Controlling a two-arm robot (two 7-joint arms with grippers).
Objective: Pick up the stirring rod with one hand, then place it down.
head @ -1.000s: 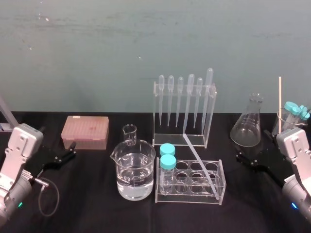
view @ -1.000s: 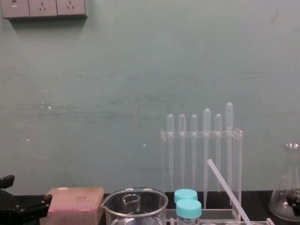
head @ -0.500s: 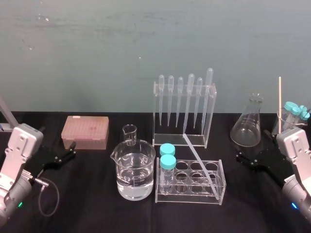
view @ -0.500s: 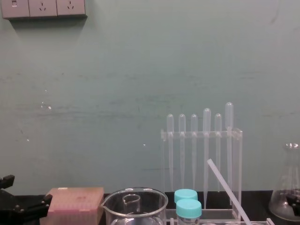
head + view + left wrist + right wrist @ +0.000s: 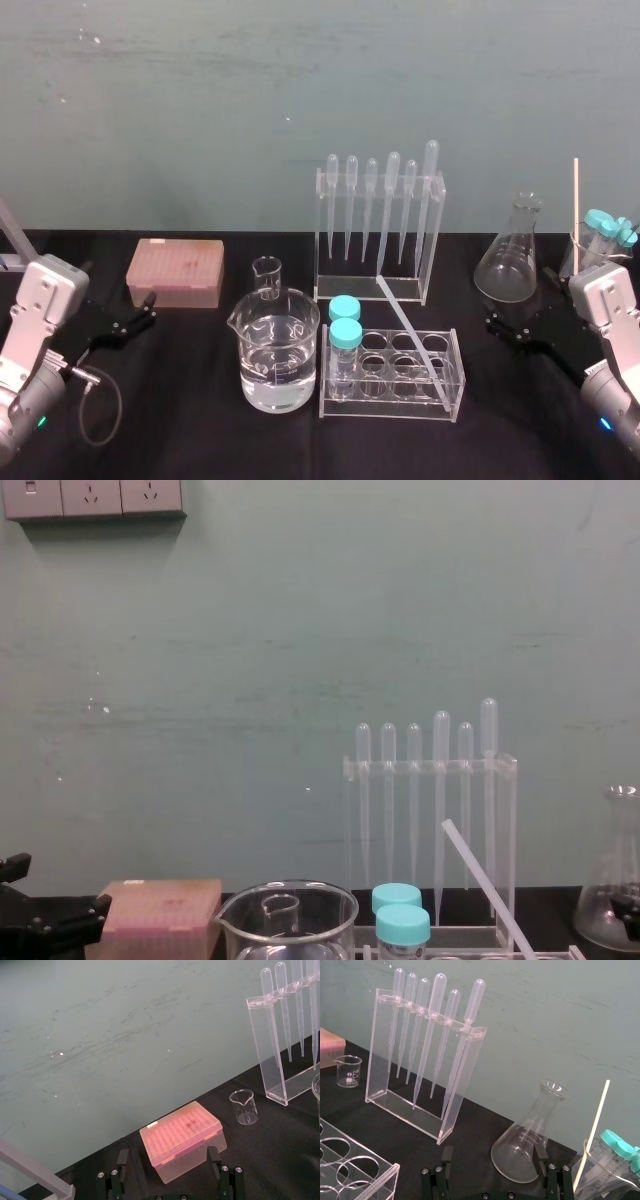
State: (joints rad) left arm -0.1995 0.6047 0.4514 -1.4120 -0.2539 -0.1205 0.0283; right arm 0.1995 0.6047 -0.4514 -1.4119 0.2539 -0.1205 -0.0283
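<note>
Both grippers, head view: left gripper [image 5: 145, 308] parked far left nr pink tip box [image 5: 175, 272], right gripper [image 5: 517, 298] parked far right by conical flask [image 5: 508, 262]. Jaws spread on each, nothing held.
Rod, head view: stirring rod [image 5: 410, 325] leans in tube rack [image 5: 395, 408], lower end down in the rack's right side, top tipped back toward pipette stand [image 5: 432, 250]. Well apart from both grippers.
Left wrist view: fingers [image 5: 123, 1160] wide apart, empty, pink tip box just ahead.
Right wrist view: fingers [image 5: 540, 1155] wide apart, empty, conical flask just ahead.
Chest view: stirring rod [image 5: 485, 885] slants in front of pipette stand, nothing touching it. Left gripper sits low at the left edge.
Progress: looks like 0 of 2. Pick-up not begun, put-down comes after. Right arm seems nearer, but either one has glassware close to its path.
</note>
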